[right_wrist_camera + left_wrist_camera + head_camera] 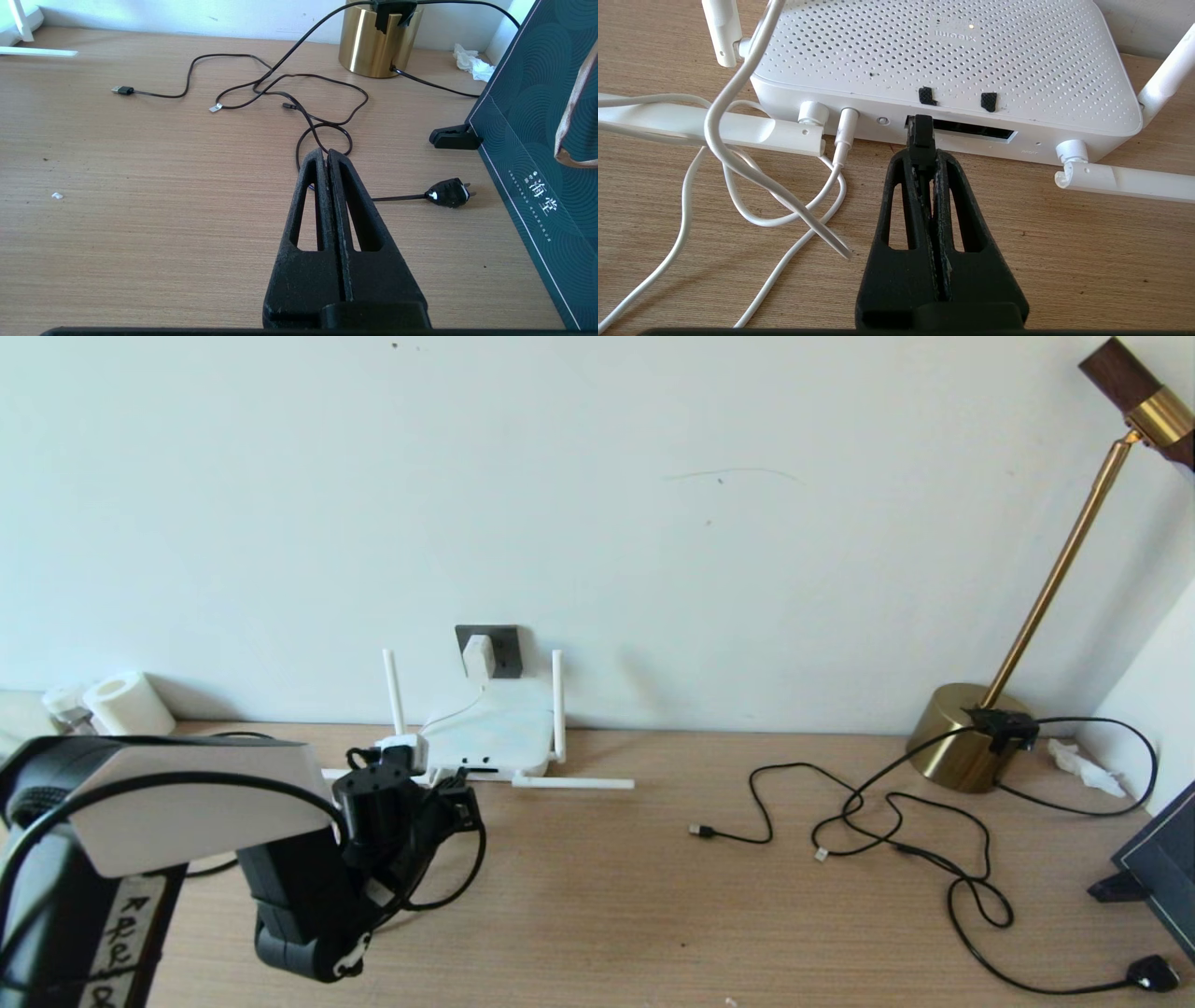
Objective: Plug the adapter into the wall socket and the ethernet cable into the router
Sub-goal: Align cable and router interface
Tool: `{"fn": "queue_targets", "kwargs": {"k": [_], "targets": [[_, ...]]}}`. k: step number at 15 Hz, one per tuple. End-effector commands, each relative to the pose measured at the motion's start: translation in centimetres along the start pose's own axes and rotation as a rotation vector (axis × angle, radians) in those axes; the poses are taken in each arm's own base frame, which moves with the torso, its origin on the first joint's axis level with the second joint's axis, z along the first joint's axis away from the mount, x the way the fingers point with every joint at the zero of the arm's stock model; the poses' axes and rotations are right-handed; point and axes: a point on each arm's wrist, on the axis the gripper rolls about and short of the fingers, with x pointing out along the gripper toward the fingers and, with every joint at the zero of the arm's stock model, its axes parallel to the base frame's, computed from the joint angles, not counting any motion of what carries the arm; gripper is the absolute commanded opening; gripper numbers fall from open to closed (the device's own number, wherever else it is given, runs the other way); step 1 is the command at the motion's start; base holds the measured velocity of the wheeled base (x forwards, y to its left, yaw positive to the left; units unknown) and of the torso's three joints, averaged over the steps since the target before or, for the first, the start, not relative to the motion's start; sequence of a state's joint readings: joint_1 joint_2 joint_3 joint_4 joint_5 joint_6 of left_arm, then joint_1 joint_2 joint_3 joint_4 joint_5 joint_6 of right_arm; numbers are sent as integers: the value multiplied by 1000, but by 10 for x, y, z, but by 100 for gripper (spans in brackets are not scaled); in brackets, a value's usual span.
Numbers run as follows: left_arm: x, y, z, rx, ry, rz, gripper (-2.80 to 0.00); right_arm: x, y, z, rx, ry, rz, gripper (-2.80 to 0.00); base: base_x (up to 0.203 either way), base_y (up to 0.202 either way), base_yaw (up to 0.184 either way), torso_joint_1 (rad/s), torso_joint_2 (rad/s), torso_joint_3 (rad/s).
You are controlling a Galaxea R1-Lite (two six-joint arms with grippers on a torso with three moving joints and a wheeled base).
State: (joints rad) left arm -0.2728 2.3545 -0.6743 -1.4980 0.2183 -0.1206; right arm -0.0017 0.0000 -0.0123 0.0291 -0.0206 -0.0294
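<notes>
Left hand (923, 154) clenching the ethernet cable (922, 133) plug, lining it up with the router (952, 60) port slot for insertion; right hand (325, 156) idling clenched, holding nothing.

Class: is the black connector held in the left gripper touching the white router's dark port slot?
Touching. Left wrist view: left gripper holds the black connector, its tip at the front of the white router's port slot.

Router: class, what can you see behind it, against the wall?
Behind the router the grey wall socket sits on the wall, with the white adapter plugged into it. The adapter covers part of the faceplate, so the holes beneath cannot be seen.
</notes>
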Motion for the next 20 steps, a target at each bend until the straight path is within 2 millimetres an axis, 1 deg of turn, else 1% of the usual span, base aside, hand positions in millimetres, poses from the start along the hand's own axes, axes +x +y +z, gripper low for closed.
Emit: {"fn": "queue_targets", "kwargs": {"k": [1, 8, 20], "targets": [[1, 0, 1, -2, -7, 0, -280, 0, 0, 0, -1, 2, -1, -280, 0, 0, 0, 0, 0, 0], [6, 1, -3, 5, -7, 4, -280, 0, 0, 0, -1, 2, 1, -280, 0, 0, 0, 0, 0, 0], [11, 2, -13, 11, 15, 6, -280, 0, 0, 0, -1, 2, -1, -280, 0, 0, 0, 0, 0, 0]]}}
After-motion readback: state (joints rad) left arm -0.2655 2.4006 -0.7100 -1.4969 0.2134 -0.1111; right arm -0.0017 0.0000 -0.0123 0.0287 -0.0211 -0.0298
